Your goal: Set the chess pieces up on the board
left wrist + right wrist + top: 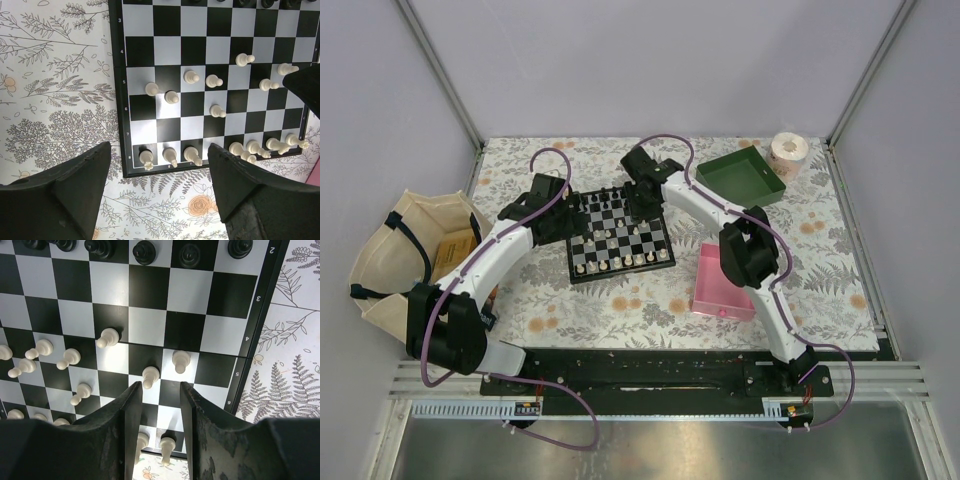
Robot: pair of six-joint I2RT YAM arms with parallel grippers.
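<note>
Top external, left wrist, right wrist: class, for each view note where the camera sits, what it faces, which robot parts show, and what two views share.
Top external: above and behind the arm bases, looking down on the table; left arm and right arm show.
Left wrist: on that wrist, looking down at the board's edge; the left gripper, wide open, shows.
Right wrist: looking down at the board; the right gripper, narrower, shows.
Shared: both wrist views show the board and cream-white pieces.

Bare board [150, 290] rows between scattered white pawns [109, 336] and black pieces [144, 251]
</note>
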